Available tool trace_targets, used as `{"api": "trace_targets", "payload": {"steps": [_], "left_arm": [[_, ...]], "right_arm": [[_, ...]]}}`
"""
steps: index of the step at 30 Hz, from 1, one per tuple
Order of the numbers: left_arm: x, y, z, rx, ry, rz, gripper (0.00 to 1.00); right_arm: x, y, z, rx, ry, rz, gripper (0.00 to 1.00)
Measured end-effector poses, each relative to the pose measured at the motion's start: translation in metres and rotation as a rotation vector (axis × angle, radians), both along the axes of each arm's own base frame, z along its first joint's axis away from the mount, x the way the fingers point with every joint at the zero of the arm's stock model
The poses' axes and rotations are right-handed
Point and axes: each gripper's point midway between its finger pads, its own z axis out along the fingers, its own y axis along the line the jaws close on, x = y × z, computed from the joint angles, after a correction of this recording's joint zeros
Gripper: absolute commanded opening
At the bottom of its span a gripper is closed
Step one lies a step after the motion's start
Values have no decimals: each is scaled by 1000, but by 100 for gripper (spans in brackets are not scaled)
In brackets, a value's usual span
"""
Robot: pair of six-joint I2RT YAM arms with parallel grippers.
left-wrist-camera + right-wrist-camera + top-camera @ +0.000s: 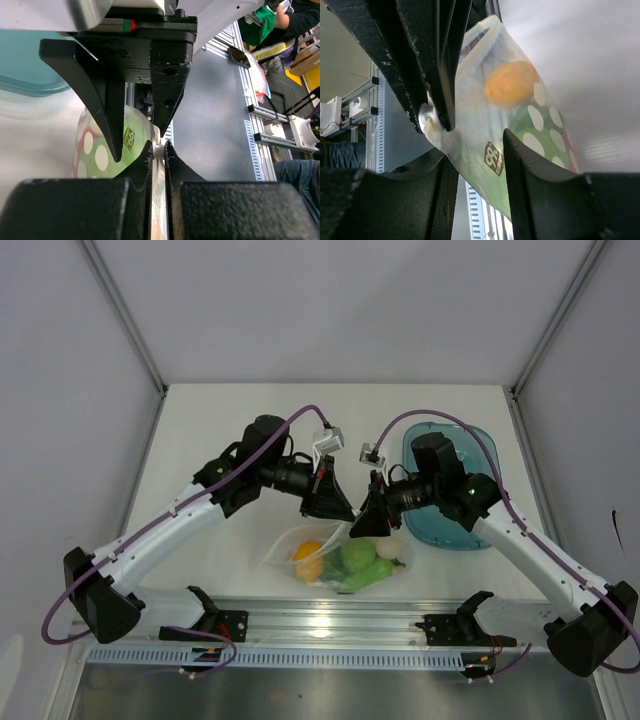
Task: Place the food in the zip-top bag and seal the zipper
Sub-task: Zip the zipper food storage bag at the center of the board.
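Since the food already sits inside, the work left on the desk (200, 440) looks to be the sealing alone. The teal tray (485, 450) lies behind the right arm, out of play. Between the two arms, near the desk's front edge, lies the zip-top bag (285, 548). The food (345, 560) shows through its film: an orange fruit, green pieces and a white one. The left hand (158, 147) is closed tight on one end of the bag's far edge, probably to anchor it. Just beside it, the right hand (476, 145) stands partly open with a finger on either side of the film, gripping nothing. It seems placed to pinch and run along the zipper (479, 44). Whether any of that strip is pressed shut, I cannot tell.
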Motion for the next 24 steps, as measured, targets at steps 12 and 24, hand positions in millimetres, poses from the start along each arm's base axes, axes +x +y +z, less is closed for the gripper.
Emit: {"api": "trace_targets", "payload": {"steps": [12, 24], "left_arm": [[-3, 0, 1, -5, 5, -15, 1], [-1, 0, 0, -1, 7, -9, 1]], "right_arm": [[-2, 10, -4, -7, 12, 33, 41], [-8, 12, 0, 2, 23, 47, 0]]}}
